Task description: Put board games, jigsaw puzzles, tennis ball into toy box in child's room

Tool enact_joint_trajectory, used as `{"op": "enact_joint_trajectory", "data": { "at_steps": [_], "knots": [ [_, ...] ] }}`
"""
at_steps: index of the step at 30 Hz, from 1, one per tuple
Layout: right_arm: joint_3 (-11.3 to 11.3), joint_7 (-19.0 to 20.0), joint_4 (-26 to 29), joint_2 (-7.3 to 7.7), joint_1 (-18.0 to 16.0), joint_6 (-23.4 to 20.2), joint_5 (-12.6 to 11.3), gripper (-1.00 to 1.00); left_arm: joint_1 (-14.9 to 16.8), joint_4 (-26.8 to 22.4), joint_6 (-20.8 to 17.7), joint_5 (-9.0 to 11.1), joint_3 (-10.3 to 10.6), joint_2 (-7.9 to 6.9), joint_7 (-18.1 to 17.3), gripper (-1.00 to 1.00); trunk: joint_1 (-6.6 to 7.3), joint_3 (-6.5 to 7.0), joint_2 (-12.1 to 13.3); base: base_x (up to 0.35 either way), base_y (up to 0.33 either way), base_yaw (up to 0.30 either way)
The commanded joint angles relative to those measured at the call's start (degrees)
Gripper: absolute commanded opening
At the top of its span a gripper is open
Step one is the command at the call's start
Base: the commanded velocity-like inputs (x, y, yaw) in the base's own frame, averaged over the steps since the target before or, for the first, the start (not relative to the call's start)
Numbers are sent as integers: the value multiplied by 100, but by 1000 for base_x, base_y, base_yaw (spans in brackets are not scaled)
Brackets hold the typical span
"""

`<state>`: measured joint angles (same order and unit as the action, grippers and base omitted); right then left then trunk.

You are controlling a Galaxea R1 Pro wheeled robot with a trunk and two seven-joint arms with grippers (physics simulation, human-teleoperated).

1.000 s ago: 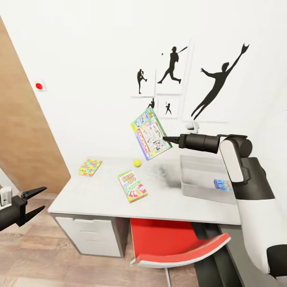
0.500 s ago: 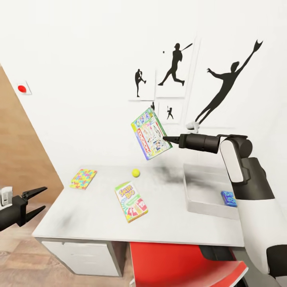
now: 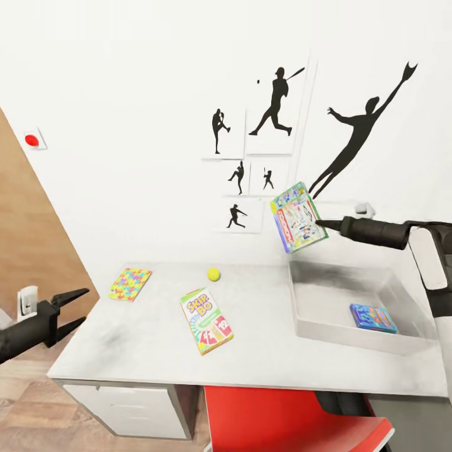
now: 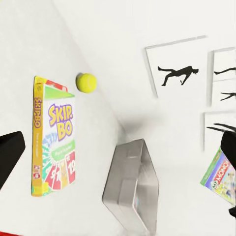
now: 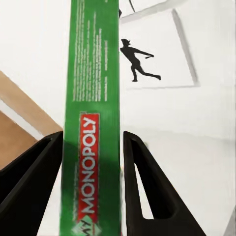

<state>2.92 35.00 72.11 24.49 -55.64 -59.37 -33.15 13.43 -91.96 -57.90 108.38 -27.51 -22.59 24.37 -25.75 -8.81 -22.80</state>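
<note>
Head view: the right gripper [image 3: 319,221] and its green-edged printed Monopoly game box [image 3: 299,217] have shifted right since half a second ago, now above the shallow grey toy box [image 3: 326,329] holding a blue game box [image 3: 373,317]. The left gripper [image 3: 80,307] hangs open off the glossy pale table [image 3: 157,351].

Left wrist view: the SKIP-BO box [image 4: 54,135] lies beside the yellow-green tennis ball [image 4: 86,82].

Right wrist view: black fingers [image 5: 142,196] clamp the Monopoly box's edge; its face is hidden.

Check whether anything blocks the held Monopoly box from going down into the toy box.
Nothing visible does. The Monopoly box, held by the right gripper, hangs above the toy box's near-left end; inside lies only a blue game box toward the right end.
</note>
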Motion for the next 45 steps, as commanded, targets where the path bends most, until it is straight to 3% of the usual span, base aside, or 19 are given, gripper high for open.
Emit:
{"op": "enact_joint_trajectory", "data": {
  "at_steps": [1,3,5,6,7,10,12,13,14,17,22,27,35,42,45],
  "knots": [
    [87,55,-321,199,17,-63,-177,-100,136,-4,39,49,285,73,64,100,-4,-12,-12,0,0,0],
    [170,96,-1009,497,65,-63,-296,-100,424,-11,103,41,1020,239,79,100,-4,-12,-12,0,0,0],
    [196,249,-1425,612,168,-63,-361,-100,686,-13,147,-16,1489,304,217,100,-4,-12,-12,0,0,0],
    [200,333,-1524,636,231,-63,-371,-100,786,-13,157,-53,1600,321,329,100,-4,-12,-12,0,0,0],
    [207,529,-1655,666,410,-63,-379,-100,992,-14,173,-107,1771,355,647,100,-4,-12,-12,0,0,0],
    [211,824,-1795,660,766,-63,-367,-100,1384,-7,185,-137,1966,582,1428,100,-4,-12,-12,0,0,0],
    [214,889,-1963,651,930,-63,-341,-100,1683,-2,189,-153,2058,961,2182,100,-4,-12,-12,0,0,0],
    [222,856,-2215,652,982,-17,-333,-100,1868,-4,182,-159,2117,1301,2659,100,-4,-12,-12,0,0,0],
    [227,837,-2413,651,997,43,-331,-100,1991,-5,179,-167,2234,1487,2905,100,-4,-12,-12,0,0,0],
    [232,654,-2918,643,990,256,-332,-100,2308,13,203,-160,2561,1717,3457,100,-4,-12,-12,0,0,0],
    [235,227,-3210,631,979,853,-362,-100,2637,55,475,-167,2954,1810,3911,100,-4,-12,-12,0,0,0],
    [230,145,-3235,624,952,1017,-374,-100,2697,79,558,-161,3136,1828,4019,100,-4,-12,-12,0,0,0],
    [220,123,-3299,605,574,1226,-340,-100,2716,90,575,-163,3185,1868,4039,100,-4,-41,-12,0,0,0],
    [218,213,-3381,610,381,1344,-383,-100,2907,82,570,-168,3196,2072,4072,100,-4,-104,-12,0,0,0],
    [227,479,-3385,620,373,1345,-393,-100,2964,82,569,-165,3198,2124,4172,100,-4,-131,-12,0,0,0]
  ]
}}
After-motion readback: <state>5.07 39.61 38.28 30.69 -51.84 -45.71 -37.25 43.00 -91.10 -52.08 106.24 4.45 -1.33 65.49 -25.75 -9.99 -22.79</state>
